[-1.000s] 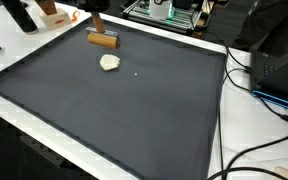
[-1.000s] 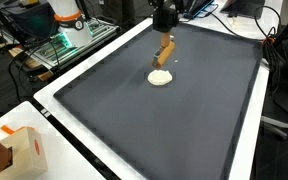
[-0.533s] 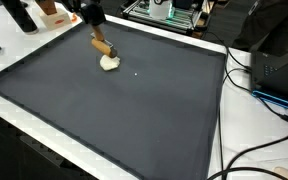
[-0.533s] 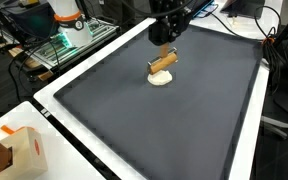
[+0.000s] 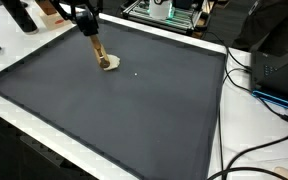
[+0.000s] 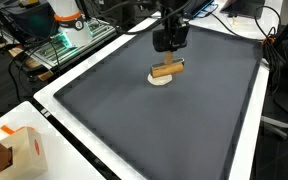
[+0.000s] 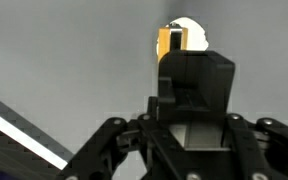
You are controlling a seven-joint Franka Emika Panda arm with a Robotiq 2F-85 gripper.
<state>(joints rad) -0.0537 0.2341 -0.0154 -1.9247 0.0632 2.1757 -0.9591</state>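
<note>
Tan oblong wood roller (image 6: 168, 69) by pale disc (image 6: 159, 80)

My matt black gripper (image 6: 170, 54) grips a smooth, tan wooden roller (image 6: 167, 70); the pale lump (image 6: 158, 80) looks doughy, and the dark mat (image 6: 134, 125) looks dull and cloth-like.

Your table (image 5: 239, 120) is white, covered almost wholly by a dark grey mat (image 5: 134, 120). Directly on the mat, just under your gripper (image 6: 168, 57), lies a pale round lump (image 6: 160, 79). Black cables (image 5: 246, 152) cross the white margin, well away from the gripper.
</note>
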